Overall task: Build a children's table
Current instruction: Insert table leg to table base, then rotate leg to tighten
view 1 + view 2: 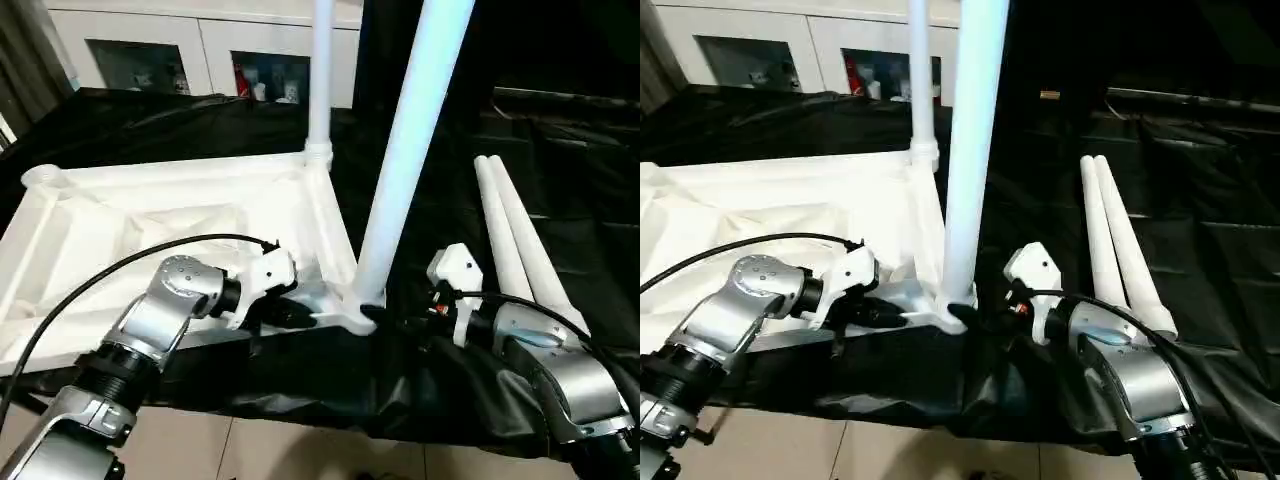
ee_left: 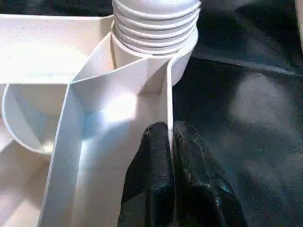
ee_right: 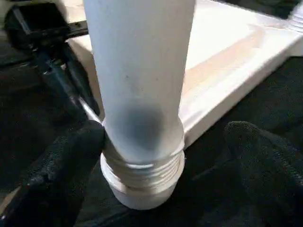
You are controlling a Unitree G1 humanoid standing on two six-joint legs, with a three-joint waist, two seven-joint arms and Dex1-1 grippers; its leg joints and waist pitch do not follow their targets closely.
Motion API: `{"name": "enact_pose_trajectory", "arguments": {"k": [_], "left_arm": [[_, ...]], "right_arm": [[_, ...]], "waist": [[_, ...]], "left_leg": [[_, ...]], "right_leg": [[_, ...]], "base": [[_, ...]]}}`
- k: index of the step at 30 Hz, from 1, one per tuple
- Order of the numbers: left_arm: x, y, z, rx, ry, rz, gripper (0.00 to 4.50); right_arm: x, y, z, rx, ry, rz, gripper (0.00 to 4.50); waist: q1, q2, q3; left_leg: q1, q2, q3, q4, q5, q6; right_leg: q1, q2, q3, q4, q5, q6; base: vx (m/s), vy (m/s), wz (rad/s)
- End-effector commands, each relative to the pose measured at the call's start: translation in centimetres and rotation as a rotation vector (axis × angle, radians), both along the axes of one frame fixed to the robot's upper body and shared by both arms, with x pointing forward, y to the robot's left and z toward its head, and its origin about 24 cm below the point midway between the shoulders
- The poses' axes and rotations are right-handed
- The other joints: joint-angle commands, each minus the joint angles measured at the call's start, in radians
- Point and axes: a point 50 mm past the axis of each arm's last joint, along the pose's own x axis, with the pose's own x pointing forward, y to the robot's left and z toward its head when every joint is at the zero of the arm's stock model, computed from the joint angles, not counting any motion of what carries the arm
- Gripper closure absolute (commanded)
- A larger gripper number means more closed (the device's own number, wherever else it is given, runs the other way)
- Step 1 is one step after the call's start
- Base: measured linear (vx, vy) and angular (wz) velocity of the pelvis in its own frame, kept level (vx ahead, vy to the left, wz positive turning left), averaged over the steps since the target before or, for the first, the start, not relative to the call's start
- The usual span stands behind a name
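Observation:
The children's table top (image 1: 200, 200) lies upside down on black cloth, ribbed side up. One white leg (image 1: 320, 80) stands in the far right corner socket. A second leg (image 1: 405, 150) stands upright in the near right corner socket, its threaded base (image 3: 142, 175) showing in the right wrist view. My left gripper (image 2: 170, 130) is shut on the thin rim wall (image 2: 168, 94) of the top, just beside that near socket. My right gripper (image 3: 165, 137) is open, one black finger (image 3: 61, 165) on each side of the near leg's base. Two loose legs (image 1: 515, 240) lie side by side on the right.
A white cabinet (image 1: 200, 50) with glass doors stands behind the work surface. Black cloth (image 1: 150, 120) covers the surface and hangs over its front edge above a tiled floor (image 1: 300, 450). An empty corner socket (image 1: 42, 178) is at the top's far left.

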Motion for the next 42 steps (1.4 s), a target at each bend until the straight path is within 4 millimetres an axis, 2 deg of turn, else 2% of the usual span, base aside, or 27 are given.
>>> {"name": "enact_pose_trajectory", "arguments": {"k": [1,5,8,10,13,14,18,19,27,29,32,35,38,41,42], "left_arm": [[-0.6,-1.6,0.9,-0.054,-0.006,-0.12,4.5],[-1.0,-1.7,1.0,-0.058,0.007,-0.141,4.5],[-1.3,-1.7,1.1,-0.058,0.01,-0.152,4.5],[-1.3,-1.7,1.1,-0.057,0.011,-0.154,4.5],[-1.3,-1.7,1.0,-0.05,0.012,-0.157,4.5],[-1.3,-1.7,1.0,-0.049,0.012,-0.156,4.5],[-1.4,-1.7,1.0,-0.047,0.013,-0.156,4.5],[-1.4,-1.7,1.0,-0.045,0.013,-0.156,4.5],[-1.3,-1.6,0.7,-0.033,0.015,-0.15,4.5],[-1.3,-1.6,0.7,-0.032,0.016,-0.148,4.5],[-1.2,-1.5,0.5,-0.022,0.014,-0.13,4.5],[-0.5,-1.6,0.3,-0.004,-0.011,-0.063,4.5],[0.8,-2.1,0.1,0.0,-0.065,0.075,4.5],[2.8,-3.1,-0.1,0.005,-0.11,0.292,4.5],[3.2,-3.6,-0.1,0.007,-0.112,0.34,4.5]], "right_arm": [[0.1,0.2,0.4,-0.009,-0.002,0.036,0.02],[0.2,0.4,0.6,0.008,-0.019,0.043,0.02],[0.1,1.0,0.7,0.034,-0.013,0.073,0.02],[0.1,1.2,0.8,0.042,-0.01,0.083,0.3],[0.0,1.4,0.7,0.057,0.002,0.09,0.4],[0.1,1.4,0.7,0.06,0.005,0.09,0.63],[0.1,1.4,0.6,0.063,0.011,0.089,0.85],[0.1,1.5,0.6,0.066,0.014,0.091,0.94],[-0.2,1.5,0.2,0.06,0.023,0.104,1.77],[-0.2,1.5,0.1,0.059,0.028,0.107,1.77],[-0.2,1.6,-0.2,0.071,0.044,0.088,2.11],[0.2,1.7,-0.9,0.1,0.064,-0.007,2.3],[1.0,1.8,-2.1,0.094,0.08,-0.157,2.4],[2.5,2.1,-4.2,0.064,0.111,-0.429,2.42],[3.0,2.3,-4.7,0.051,0.118,-0.518,2.43]], "waist": [[0.0,-0.001,-0.059],[0.006,-0.001,-0.061],[0.007,-0.001,-0.061],[0.007,-0.001,-0.06],[0.009,-0.001,-0.06],[0.009,0.0,-0.06],[0.009,-0.001,-0.062],[0.01,0.002,-0.062],[0.009,0.003,-0.063],[0.009,0.003,-0.064],[0.009,0.003,-0.064],[0.007,0.003,-0.064],[0.005,0.003,-0.062],[0.002,0.007,-0.057],[-0.004,0.007,-0.054]], "left_leg": [[-0.015,0.037,-0.001,-0.062,0.001,0.119],[-0.015,0.037,-0.002,-0.062,-0.005,0.094],[-0.018,0.035,-0.003,-0.061,-0.001,0.092],[-0.017,0.035,-0.003,-0.06,-0.006,0.091],[-0.017,0.033,-0.002,-0.06,-0.021,0.084],[-0.017,0.033,-0.002,-0.061,-0.023,0.082],[-0.019,0.032,-0.003,-0.06,-0.02,0.078],[-0.019,0.031,-0.003,-0.059,-0.017,0.079],[-0.02,0.031,-0.004,-0.058,-0.008,0.081],[-0.02,0.031,-0.004,-0.058,-0.009,0.08],[-0.019,0.031,-0.004,-0.058,-0.009,0.08],[-0.02,0.03,-0.004,-0.058,-0.012,0.074],[-0.019,0.026,-0.002,-0.057,-0.036,0.054],[-0.013,0.023,-0.001,-0.061,-0.072,0.032],[-0.009,0.019,-0.002,-0.061,-0.102,0.013]], "right_leg": [[0.079,-0.074,0.069,-0.051,-0.167,-0.197],[0.08,-0.074,0.069,-0.05,-0.184,-0.178],[0.081,-0.073,0.069,-0.049,-0.18,-0.173],[0.08,-0.073,0.069,-0.05,-0.188,-0.171],[0.079,-0.072,0.068,-0.054,-0.222,-0.157],[0.078,-0.071,0.068,-0.054,-0.227,-0.155],[0.081,-0.071,0.067,-0.054,-0.228,-0.144],[0.08,-0.07,0.067,-0.053,-0.224,-0.144],[0.082,-0.069,0.066,-0.05,-0.198,-0.154],[0.083,-0.069,0.065,-0.05,-0.199,-0.153],[0.082,-0.069,0.066,-0.05,-0.196,-0.155],[0.082,-0.068,0.065,-0.051,-0.202,-0.153],[0.081,-0.067,0.062,-0.061,-0.266,-0.131],[0.074,-0.066,0.059,-0.076,-0.353,-0.098],[0.07,-0.067,0.055,-0.084,-0.425,-0.082]], "base": [[0.0,0.0,0.0],[0.0,0.0,0.0],[0.0,0.0,0.0],[0.0,0.0,0.0],[0.0,0.0,0.0],[0.0,0.0,0.0],[0.0,0.0,0.0],[0.0,0.0,0.0],[0.0,0.0,0.0],[0.0,0.0,0.0],[0.0,0.0,0.0],[0.0,0.0,0.0],[0.0,0.0,0.0],[0.0,0.0,0.0],[0.0,0.0,0.0]]}}
